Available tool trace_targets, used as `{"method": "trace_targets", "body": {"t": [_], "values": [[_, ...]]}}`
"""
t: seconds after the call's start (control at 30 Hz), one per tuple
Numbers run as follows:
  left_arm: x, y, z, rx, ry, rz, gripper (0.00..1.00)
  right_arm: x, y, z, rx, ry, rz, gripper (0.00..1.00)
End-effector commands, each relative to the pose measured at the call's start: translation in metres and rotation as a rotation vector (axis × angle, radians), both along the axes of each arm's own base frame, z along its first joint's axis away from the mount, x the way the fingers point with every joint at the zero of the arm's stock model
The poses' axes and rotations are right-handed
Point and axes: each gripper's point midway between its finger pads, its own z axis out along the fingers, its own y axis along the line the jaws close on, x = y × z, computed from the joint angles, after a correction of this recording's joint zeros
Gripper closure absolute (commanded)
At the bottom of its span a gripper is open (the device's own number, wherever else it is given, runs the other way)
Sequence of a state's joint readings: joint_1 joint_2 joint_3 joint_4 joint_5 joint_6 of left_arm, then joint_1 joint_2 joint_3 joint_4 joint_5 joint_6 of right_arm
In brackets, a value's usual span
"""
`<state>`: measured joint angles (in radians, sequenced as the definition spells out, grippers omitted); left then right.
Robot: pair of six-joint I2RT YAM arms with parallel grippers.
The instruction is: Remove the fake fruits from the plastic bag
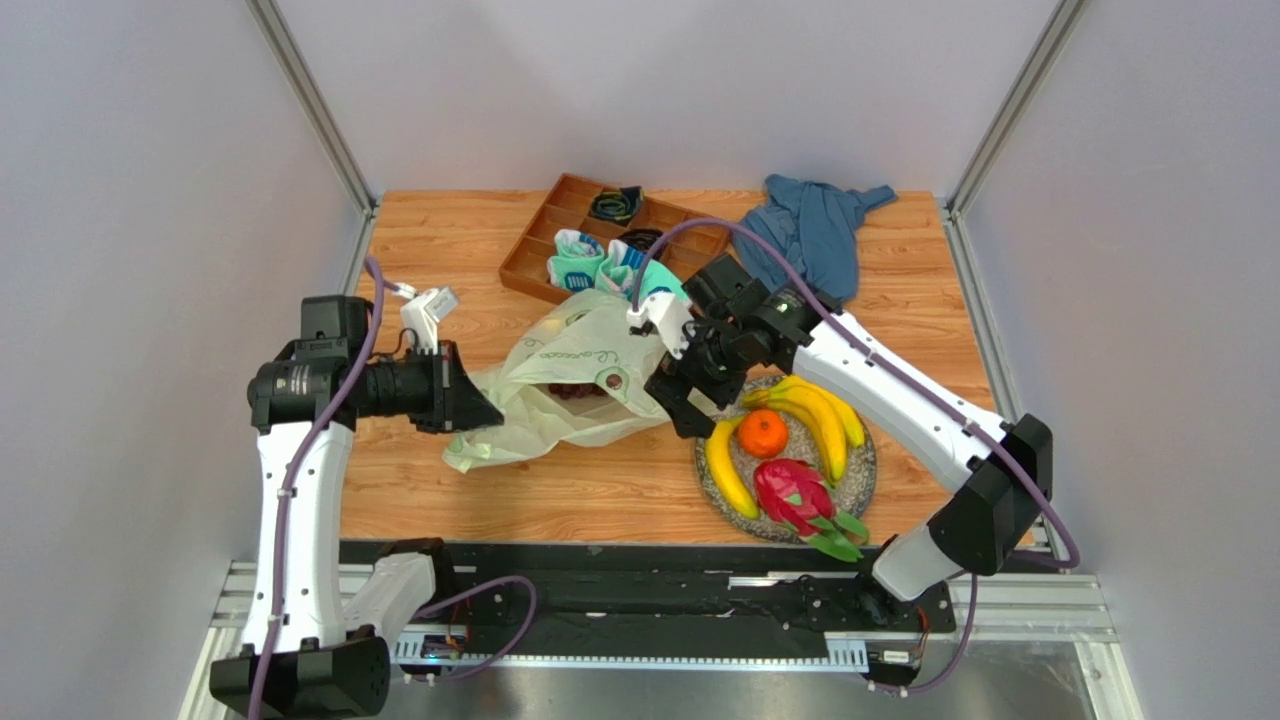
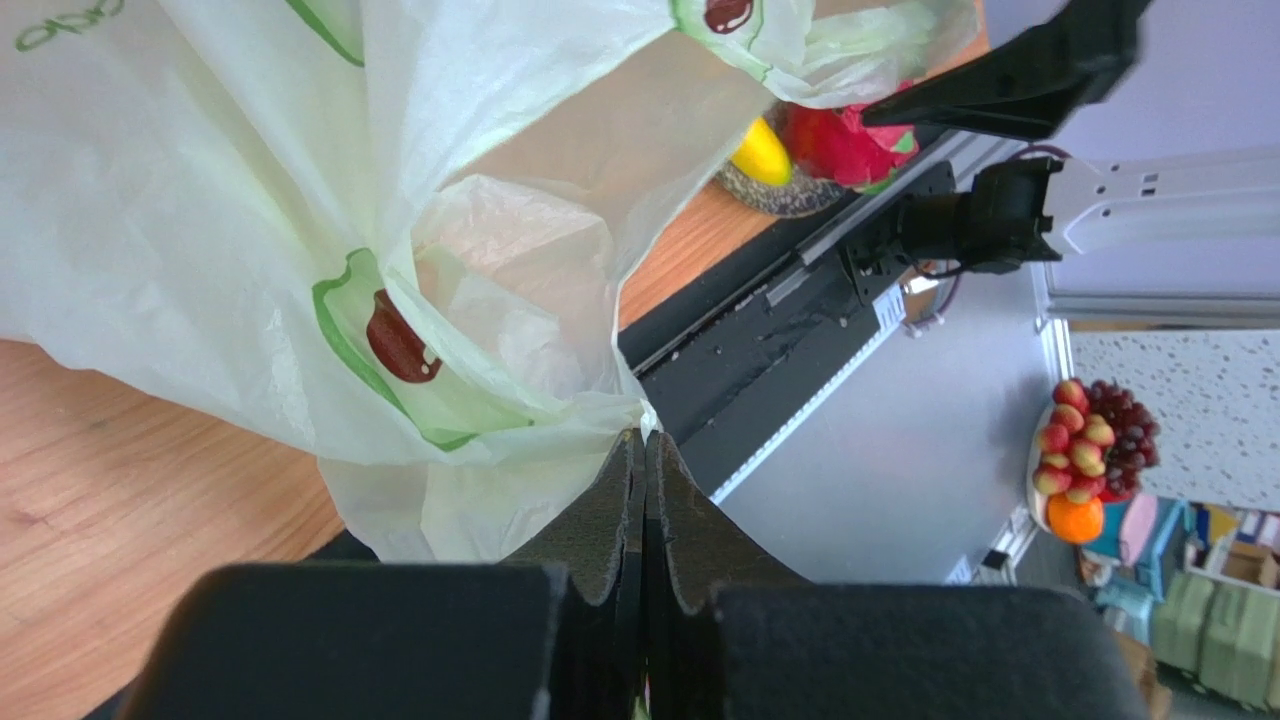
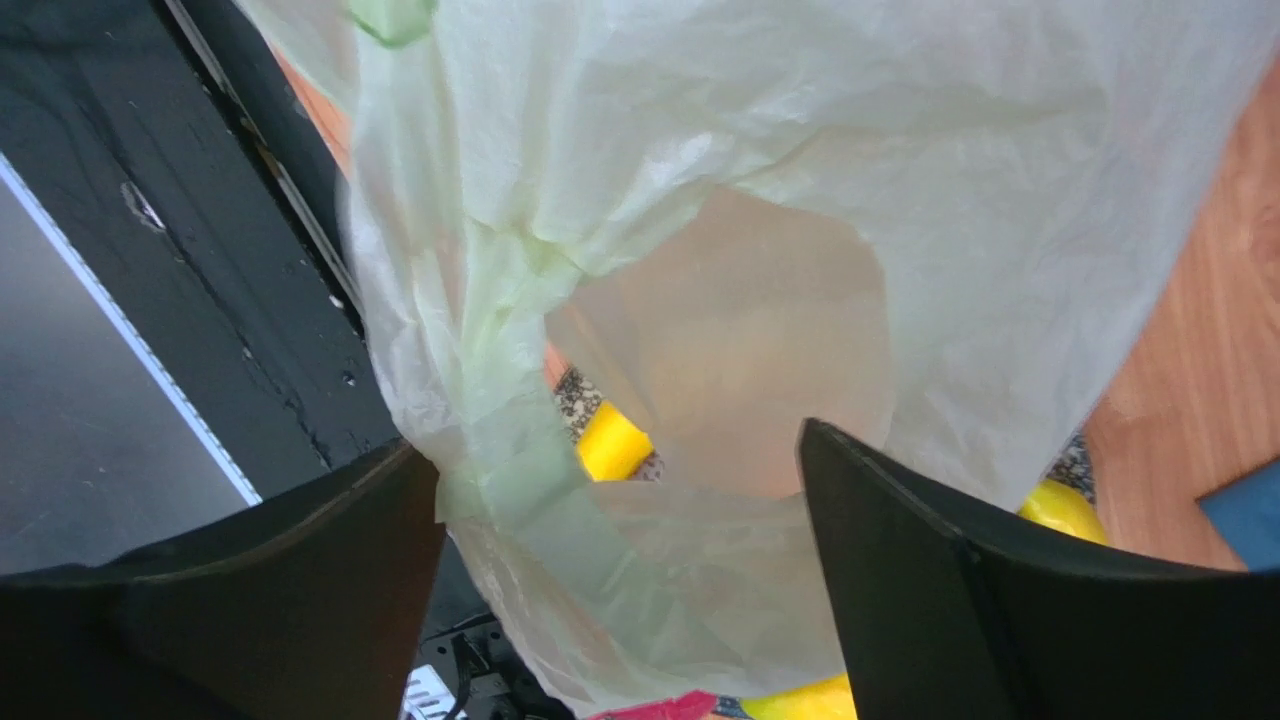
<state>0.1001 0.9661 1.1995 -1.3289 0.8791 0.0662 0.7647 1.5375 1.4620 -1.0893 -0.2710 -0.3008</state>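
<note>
**A:** What's sitting on the table (image 1: 451, 495)?

**B:** The biggest thing is the plastic bag (image 1: 579, 368). It's lying crumpled mid-table between the two arms, partly lifted. Behind it a blue cloth (image 1: 812, 225) is lying bunched at the far edge. Beside that, a wooden tray (image 1: 534, 255) is holding teal-white socks (image 1: 594, 267).

**A:** And the fruit?

**B:** It's resting on a round grey plate (image 1: 860, 477), just right of the bag and near the front edge. The bananas (image 1: 812, 413) are curving across the plate, with the orange (image 1: 762, 432) touching them. The dragon fruit (image 1: 793, 492) is lying at the plate's near side. A dark reddish patch is showing through the bag film, and I can't tell if it's fruit or print.

**A:** What's the left gripper (image 1: 481, 408) doing?

**B:** It's reaching in sideways at the bag's left end. On the wrist view the left gripper (image 2: 645, 443) is showing both fingers (image 2: 601, 510) pressed flat together. They're pinching a fold of bag film at the tips.

**A:** And the right gripper (image 1: 684, 393)?

**B:** It's hovering at the bag's right edge, next to the plate. On its wrist view the right gripper (image 3: 619, 443) is standing wide, fingers (image 3: 962, 600) well apart. Film is draping through the gap without being clamped, and banana yellow is showing behind it.
</note>
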Motion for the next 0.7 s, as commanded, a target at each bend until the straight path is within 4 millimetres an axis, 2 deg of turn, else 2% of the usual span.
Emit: {"method": "trace_targets", "body": {"t": [0.0,0.1,0.17,0.2,0.27,0.3,0.33,0.37,0.4,0.43,0.47,0.5,0.53,0.57,0.67], "values": [[0.005,-0.003,0.033,-0.016,-0.160,0.024,1.00,0.020,0.036,0.114,0.280,-0.267,0.072,0.00],[0.015,-0.006,0.040,-0.057,-0.148,0.038,1.00,0.010,0.064,0.153,0.422,-0.275,0.141,0.00],[0.021,-0.005,0.038,-0.056,-0.132,0.047,1.00,-0.005,0.084,0.161,0.492,-0.229,0.213,0.02],[0.023,-0.004,0.037,-0.048,-0.132,0.053,1.00,-0.010,0.091,0.167,0.521,-0.217,0.240,0.08],[0.025,-0.001,0.034,-0.037,-0.123,0.075,1.00,-0.026,0.110,0.159,0.543,-0.154,0.319,0.18],[0.027,0.001,0.033,-0.021,-0.123,0.093,1.00,-0.032,0.116,0.153,0.542,-0.133,0.352,0.31],[0.029,0.002,0.032,-0.018,-0.120,0.101,1.00,-0.043,0.124,0.148,0.544,-0.114,0.409,0.39],[0.032,0.003,0.034,-0.018,-0.118,0.110,1.00,-0.042,0.131,0.136,0.528,-0.092,0.423,0.46],[0.033,0.002,0.035,-0.023,-0.117,0.109,1.00,-0.042,0.135,0.129,0.520,-0.082,0.430,0.60],[0.035,0.002,0.037,-0.027,-0.120,0.108,1.00,-0.043,0.140,0.126,0.521,-0.075,0.452,0.66],[0.038,0.002,0.038,-0.032,-0.115,0.110,1.00,-0.040,0.146,0.110,0.494,-0.042,0.458,0.69],[0.039,0.001,0.040,-0.036,-0.117,0.110,1.00,-0.040,0.150,0.107,0.487,-0.032,0.469,0.77],[0.040,0.001,0.040,-0.039,-0.114,0.113,1.00,-0.043,0.156,0.111,0.500,-0.026,0.499,0.80],[0.041,0.001,0.041,-0.045,-0.113,0.120,1.00,-0.046,0.158,0.106,0.486,-0.011,0.522,0.84],[0.040,-0.003,0.043,-0.072,-0.117,0.112,1.00,-0.043,0.173,0.085,0.437,-0.032,0.537,0.85]]}}
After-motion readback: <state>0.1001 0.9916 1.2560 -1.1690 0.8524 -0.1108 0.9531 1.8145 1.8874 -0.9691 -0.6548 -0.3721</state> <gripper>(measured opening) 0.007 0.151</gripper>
